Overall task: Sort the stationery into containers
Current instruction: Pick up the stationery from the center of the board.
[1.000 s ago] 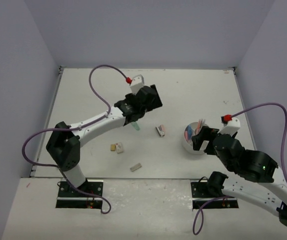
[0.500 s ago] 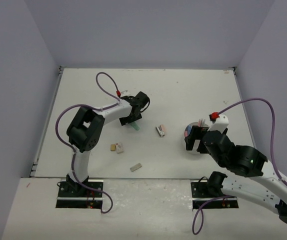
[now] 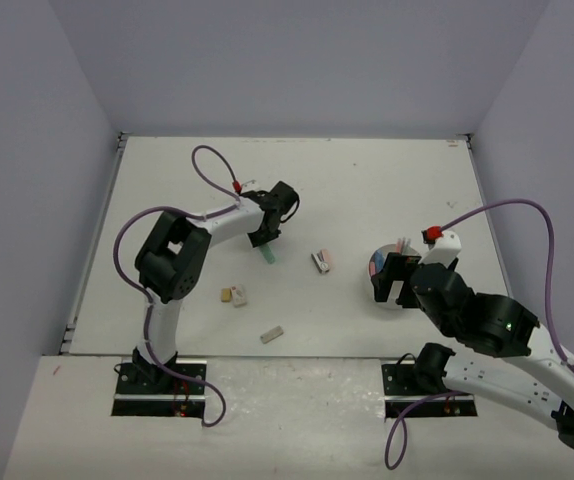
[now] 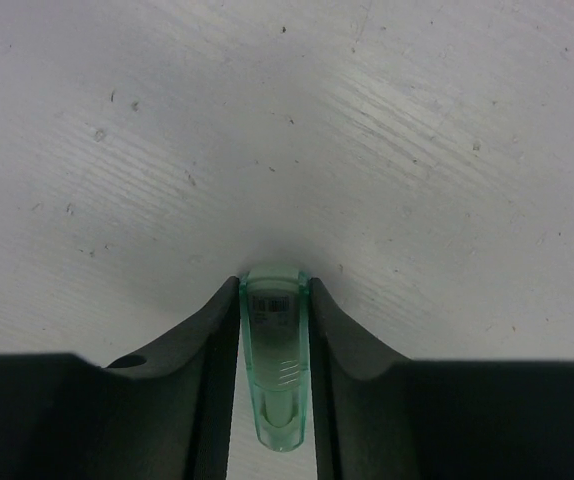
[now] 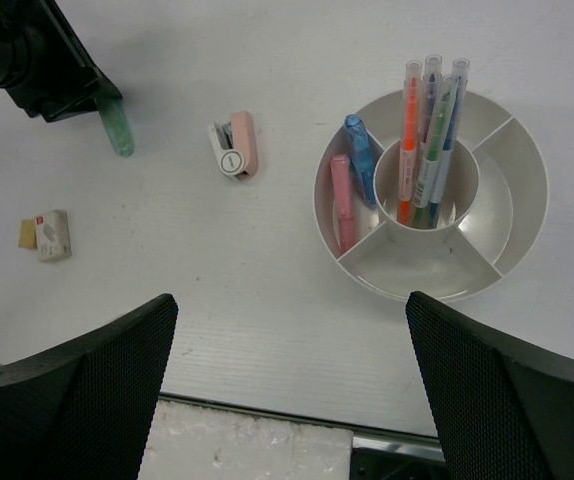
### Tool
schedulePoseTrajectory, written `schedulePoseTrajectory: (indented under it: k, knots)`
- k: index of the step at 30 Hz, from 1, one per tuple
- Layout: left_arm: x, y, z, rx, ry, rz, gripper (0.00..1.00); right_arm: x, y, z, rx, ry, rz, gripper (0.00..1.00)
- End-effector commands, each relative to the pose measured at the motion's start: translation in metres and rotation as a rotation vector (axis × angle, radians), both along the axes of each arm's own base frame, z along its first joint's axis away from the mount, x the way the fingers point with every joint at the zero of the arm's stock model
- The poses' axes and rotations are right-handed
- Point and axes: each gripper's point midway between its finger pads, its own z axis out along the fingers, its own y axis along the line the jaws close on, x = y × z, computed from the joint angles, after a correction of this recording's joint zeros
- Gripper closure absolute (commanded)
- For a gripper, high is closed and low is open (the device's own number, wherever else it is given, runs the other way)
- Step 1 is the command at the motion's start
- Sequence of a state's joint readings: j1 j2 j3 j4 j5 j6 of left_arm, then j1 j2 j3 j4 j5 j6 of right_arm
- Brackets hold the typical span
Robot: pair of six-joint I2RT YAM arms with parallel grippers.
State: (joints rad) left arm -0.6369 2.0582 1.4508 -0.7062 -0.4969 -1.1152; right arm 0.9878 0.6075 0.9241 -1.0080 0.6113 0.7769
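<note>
A translucent green finger-sized piece [image 4: 275,370] lies on the table, and my left gripper [image 4: 275,290] is shut on it, both black fingers pressed against its sides. From above, the left gripper [image 3: 265,243] is down at the table with the green piece [image 3: 270,255] sticking out toward the arms. The round white organizer [image 5: 527,230] holds pens [image 5: 429,130] in its centre cup, plus a blue piece [image 5: 359,160] and a pink piece [image 5: 342,210] in one outer compartment. My right gripper [image 5: 289,300] hangs open above the table near the organizer [image 3: 375,283], holding nothing.
A pink and white item [image 5: 235,148] lies between the green piece and the organizer. Small tan and white blocks [image 3: 234,294] sit left of centre, and a grey block [image 3: 272,334] lies near the front edge. Two of the organizer's outer compartments show bare.
The left arm dropped from above down to the table, and its jaws closed onto the green piece. The right arm shifted slightly beside the organizer, still open.
</note>
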Motion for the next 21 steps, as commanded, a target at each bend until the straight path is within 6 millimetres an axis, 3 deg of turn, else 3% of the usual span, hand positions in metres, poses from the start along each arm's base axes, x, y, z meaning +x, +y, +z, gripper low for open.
schedulePoseTrajectory:
  k: [1, 3, 5, 6, 8, 12, 13, 14, 16, 18, 21]
  knots:
    - [0.003, -0.006, 0.013, -0.065, -0.034, -0.021, 0.90, 0.003, 0.002, 0.000, 0.010, -0.018, 0.000, 0.01]
    - [0.006, -0.012, 0.020, -0.099, -0.065, -0.067, 1.00, 0.003, 0.002, 0.000, 0.009, -0.018, 0.000, 0.01]
    - [0.011, -0.023, 0.031, -0.152, -0.115, -0.131, 1.00, 0.003, 0.001, 0.001, 0.009, -0.020, -0.001, 0.01]
    - [0.017, -0.040, 0.044, -0.234, -0.180, -0.195, 1.00, 0.003, 0.000, 0.002, 0.010, -0.023, -0.005, 0.01]
    - [0.009, -0.047, 0.060, -0.311, -0.249, -0.275, 1.00, 0.003, -0.003, 0.004, 0.017, -0.033, -0.020, 0.01]
    - [-0.006, -0.096, 0.126, -0.572, -0.560, -0.583, 1.00, 0.003, -0.009, 0.014, 0.065, -0.076, -0.038, 0.01]
    - [-0.015, -0.106, 0.152, -0.627, -0.660, -0.667, 1.00, 0.003, -0.010, 0.017, 0.077, -0.088, -0.039, 0.01]
    - [-0.028, -0.122, 0.190, -0.692, -0.789, -0.777, 1.00, 0.003, -0.010, 0.018, 0.082, -0.094, -0.038, 0.01]
    - [-0.041, -0.125, 0.201, -0.694, -0.847, -0.849, 1.00, 0.003, -0.010, 0.020, 0.094, -0.103, -0.034, 0.01]
    - [-0.073, -0.156, 0.237, -0.765, -0.966, -1.028, 1.00, 0.002, -0.012, 0.024, 0.106, -0.116, -0.036, 0.01]
    - [-0.103, -0.187, 0.264, -0.802, -1.064, -1.194, 1.00, 0.002, -0.011, 0.025, 0.109, -0.117, -0.032, 0.01]
